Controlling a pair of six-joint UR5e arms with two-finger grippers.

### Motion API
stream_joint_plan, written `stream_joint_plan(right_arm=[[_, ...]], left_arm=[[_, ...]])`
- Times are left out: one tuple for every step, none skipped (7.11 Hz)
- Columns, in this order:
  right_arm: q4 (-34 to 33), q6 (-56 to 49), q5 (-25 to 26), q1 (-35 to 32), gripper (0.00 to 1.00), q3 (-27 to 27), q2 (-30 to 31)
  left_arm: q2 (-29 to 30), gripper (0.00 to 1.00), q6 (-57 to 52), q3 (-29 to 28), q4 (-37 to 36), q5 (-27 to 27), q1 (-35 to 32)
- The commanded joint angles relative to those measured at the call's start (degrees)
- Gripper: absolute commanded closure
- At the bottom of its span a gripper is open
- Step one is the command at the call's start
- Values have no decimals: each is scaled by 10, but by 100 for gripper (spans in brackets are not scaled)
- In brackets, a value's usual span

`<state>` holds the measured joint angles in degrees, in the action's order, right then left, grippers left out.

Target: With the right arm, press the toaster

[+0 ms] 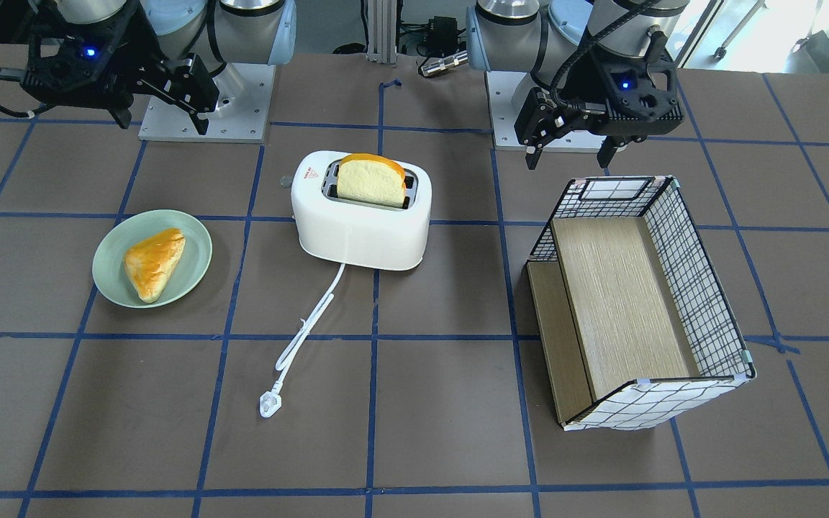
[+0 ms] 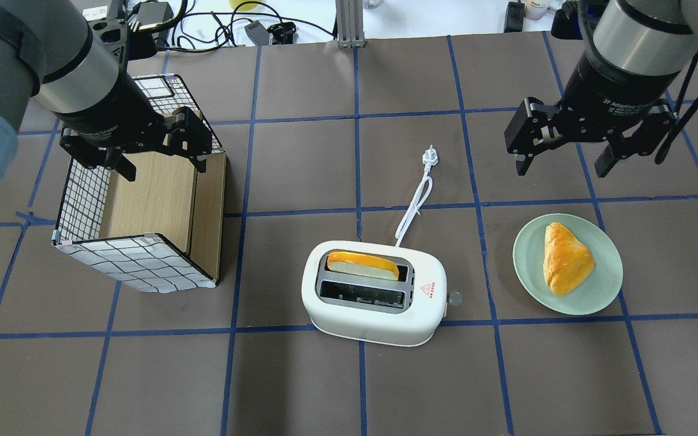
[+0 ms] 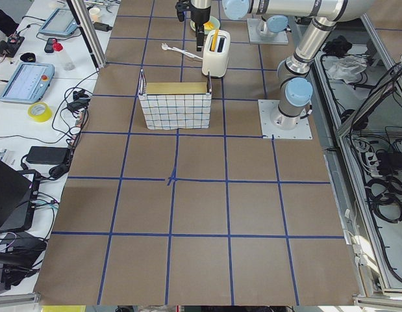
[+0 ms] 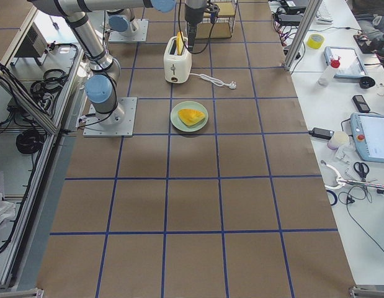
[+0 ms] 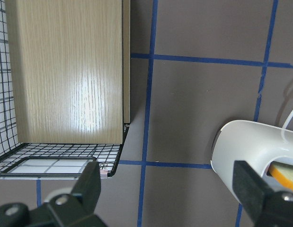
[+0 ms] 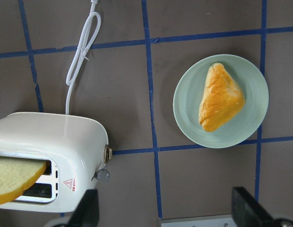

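Note:
The white toaster (image 2: 373,321) stands mid-table with a bread slice (image 2: 361,265) upright in its far slot. Its side lever knob (image 2: 454,297) sticks out toward the plate side, and it also shows in the right wrist view (image 6: 102,175). The cord runs away to a plug (image 2: 429,158). My right gripper (image 2: 564,165) hangs open and empty above the table, beyond the plate and well to the right of the toaster. My left gripper (image 2: 164,168) is open and empty over the checkered box (image 2: 137,260).
A green plate (image 2: 597,300) holding a golden pastry (image 2: 564,257) lies right of the toaster, beneath the right gripper's side. The checkered box with a wooden inner panel stands upright at the left. Blue tape lines grid the brown table.

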<state>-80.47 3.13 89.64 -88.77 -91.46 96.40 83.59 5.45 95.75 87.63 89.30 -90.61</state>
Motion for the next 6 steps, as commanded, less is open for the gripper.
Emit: stream_joint_plan(right_arm=[[2, -1, 0, 0, 0, 0, 0], [3, -1, 0, 0, 0, 0, 0], [3, -1, 0, 0, 0, 0, 0], [2, -1, 0, 0, 2, 0, 0], [2, -1, 0, 0, 4, 0, 0], [3, -1, 0, 0, 12, 0, 0]], left_arm=[[0, 0, 0, 0, 0, 0, 0], [0, 0, 0, 0, 0, 0, 0], [0, 0, 0, 0, 0, 0, 0], [0, 0, 0, 0, 0, 0, 0], [0, 0, 0, 0, 0, 0, 0], [0, 0, 0, 0, 0, 0, 0]])
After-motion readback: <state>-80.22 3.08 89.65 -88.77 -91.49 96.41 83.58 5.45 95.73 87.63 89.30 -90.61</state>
